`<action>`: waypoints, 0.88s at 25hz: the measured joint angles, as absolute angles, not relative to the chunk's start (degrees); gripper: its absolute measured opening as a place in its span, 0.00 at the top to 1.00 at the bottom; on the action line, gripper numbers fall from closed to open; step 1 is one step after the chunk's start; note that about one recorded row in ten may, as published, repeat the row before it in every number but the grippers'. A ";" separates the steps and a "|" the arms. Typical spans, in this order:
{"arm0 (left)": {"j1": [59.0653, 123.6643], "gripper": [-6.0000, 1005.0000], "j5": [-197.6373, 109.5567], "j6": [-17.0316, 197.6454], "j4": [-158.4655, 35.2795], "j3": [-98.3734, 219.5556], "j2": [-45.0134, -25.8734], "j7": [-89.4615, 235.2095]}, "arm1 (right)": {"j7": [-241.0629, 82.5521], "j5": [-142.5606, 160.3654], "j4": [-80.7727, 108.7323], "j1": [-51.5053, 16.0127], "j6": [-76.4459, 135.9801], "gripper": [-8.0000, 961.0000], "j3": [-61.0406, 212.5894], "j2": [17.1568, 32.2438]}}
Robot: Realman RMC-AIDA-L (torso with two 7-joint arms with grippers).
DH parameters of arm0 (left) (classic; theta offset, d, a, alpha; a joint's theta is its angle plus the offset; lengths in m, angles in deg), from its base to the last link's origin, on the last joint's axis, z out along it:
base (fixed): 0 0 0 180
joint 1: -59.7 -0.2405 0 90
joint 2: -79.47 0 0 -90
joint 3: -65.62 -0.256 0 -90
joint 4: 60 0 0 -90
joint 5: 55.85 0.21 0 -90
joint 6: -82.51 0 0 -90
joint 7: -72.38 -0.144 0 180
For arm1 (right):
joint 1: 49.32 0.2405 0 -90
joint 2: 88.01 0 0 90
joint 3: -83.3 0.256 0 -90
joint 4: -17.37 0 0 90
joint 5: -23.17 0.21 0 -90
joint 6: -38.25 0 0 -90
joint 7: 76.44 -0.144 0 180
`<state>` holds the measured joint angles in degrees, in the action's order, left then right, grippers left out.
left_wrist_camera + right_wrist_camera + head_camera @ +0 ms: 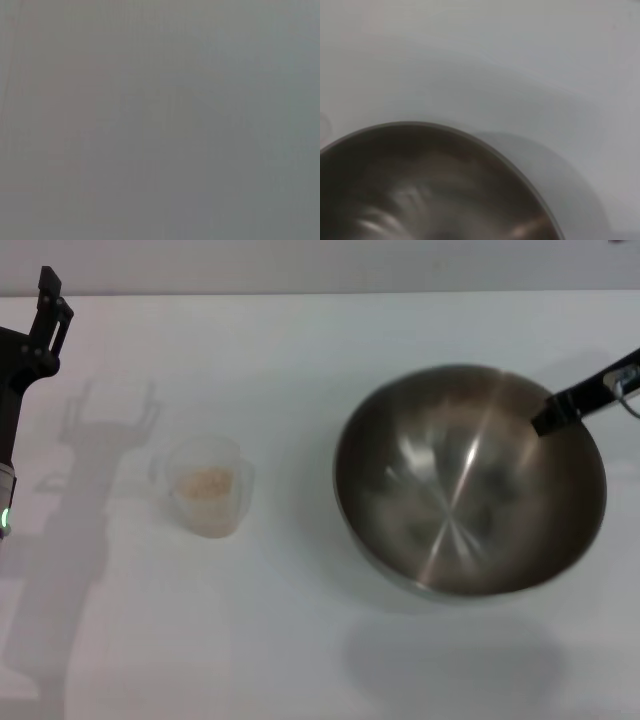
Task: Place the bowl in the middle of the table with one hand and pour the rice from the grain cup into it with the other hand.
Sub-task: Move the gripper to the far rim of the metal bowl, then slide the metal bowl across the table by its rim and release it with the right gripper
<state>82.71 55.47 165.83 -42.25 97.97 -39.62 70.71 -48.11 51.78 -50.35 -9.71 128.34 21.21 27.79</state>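
My right pincer [548,418] grips the far right rim of the steel bowl [470,485], one finger inside the wall, and the separate shadow beneath suggests the bowl is lifted just off the white counter [300,640]. I judge it is being carried by the rim so the open mouth stays level and free for pouring. It sits right of the counter's middle, so the placing step looks unfinished.

The small plastic cup [208,488] stands upright to the bowl's left, well apart, with rice [205,483] heaped low inside. My left pincer [52,310] waits high at the far left edge, away from the cup; its fingers are spread wide, and its wrist camera shows only blank grey.

Bare counter lies between cup and bowl and along the near edge, so the bowl has room to shift left without nudging the cup. From the right wrist, the bowl's rim [485,145] curves over open counter.
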 joint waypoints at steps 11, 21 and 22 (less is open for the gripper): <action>83.02 0.19 55.64 165.92 -42.25 97.97 -39.62 70.71 | -45.09 58.90 -53.25 -9.80 128.29 0.98 25.24 28.77; 83.08 0.19 55.77 166.21 -42.25 97.97 -39.53 70.71 | -43.61 58.45 -47.83 -7.71 127.41 0.98 23.40 30.11; 83.08 0.19 55.77 166.21 -42.25 97.97 -39.53 70.71 | -43.61 58.45 -47.83 -7.71 127.41 0.98 23.40 30.11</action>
<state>83.08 55.77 166.21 -42.25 97.97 -39.53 70.71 -43.61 58.45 -47.83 -7.71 127.41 23.40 30.11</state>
